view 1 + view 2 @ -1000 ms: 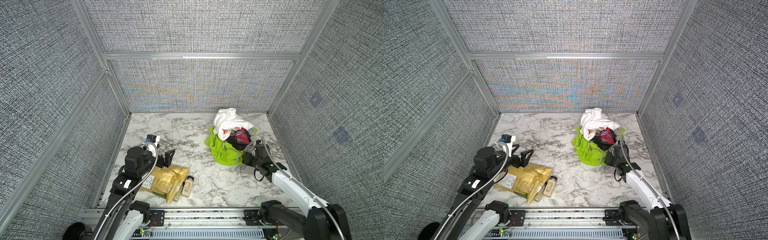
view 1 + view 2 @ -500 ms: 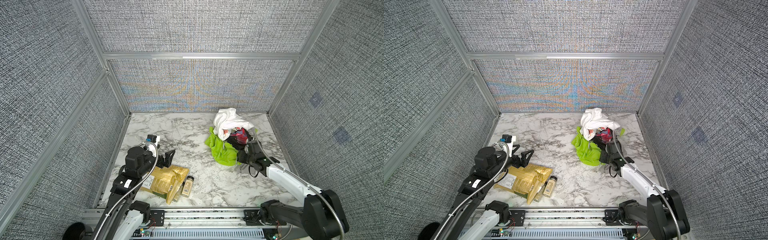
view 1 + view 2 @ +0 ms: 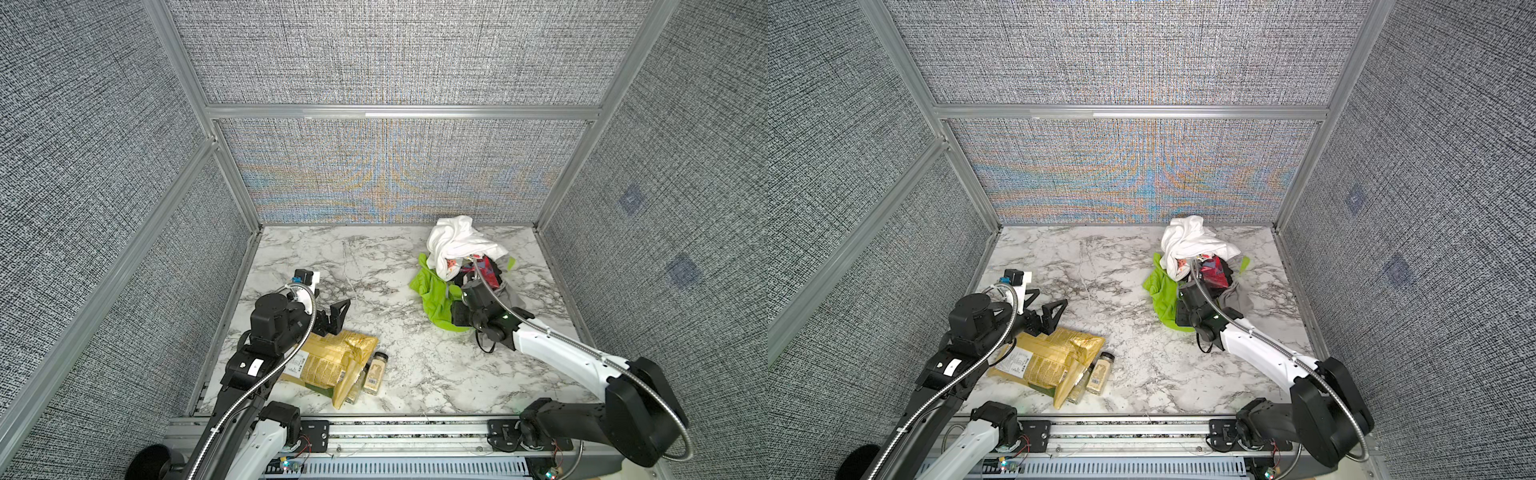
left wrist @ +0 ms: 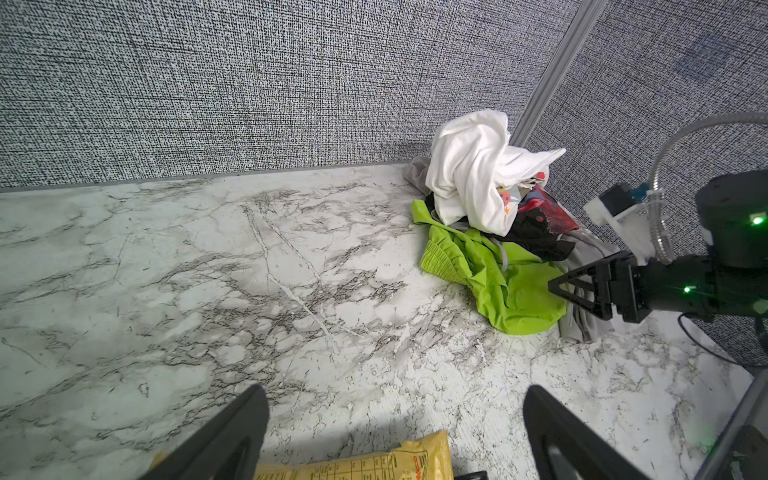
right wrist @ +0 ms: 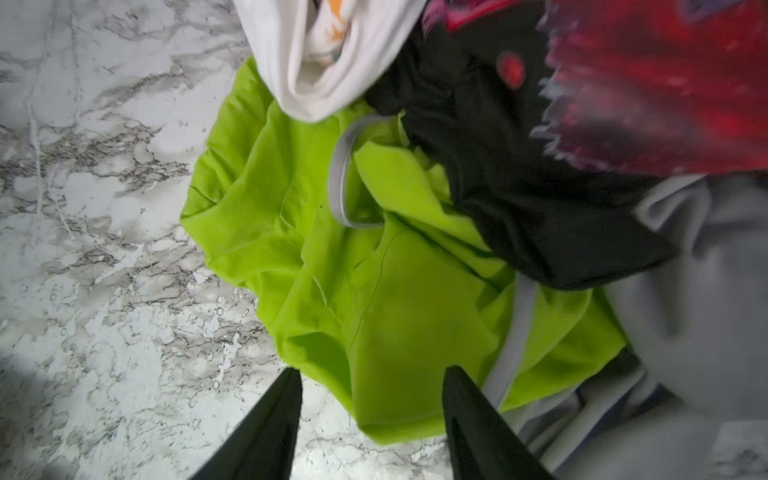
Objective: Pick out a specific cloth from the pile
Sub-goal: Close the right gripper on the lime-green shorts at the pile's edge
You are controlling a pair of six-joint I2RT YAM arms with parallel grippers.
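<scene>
On the left, the left gripper [image 3: 332,318] hovers over the marble-patterned table [image 3: 374,266]. Its jaws are spread fully with nothing between them, just behind crinkled yellow packets [image 3: 332,359] and squat spice jars [image 3: 375,368]. Right of centre lies the pile [image 3: 461,270]: a rumpled white shirt [image 3: 455,243] on top, a black garment [image 3: 486,272] with red print and a soft grey garment [image 3: 1235,299]. The cloth [image 3: 434,299], thin, lime green and creased, spreads from the pile's left foot onto the table.

Both top views hide the fingers of the right gripper [image 5: 372,374] under its body. Its own wrist view shows the jaws partly open, the cloth's near edge between them unpinched, below a looped grey trim [image 5: 340,178]. Only the left wrist view shows the cloth's gathered waistband [image 4: 440,262].
</scene>
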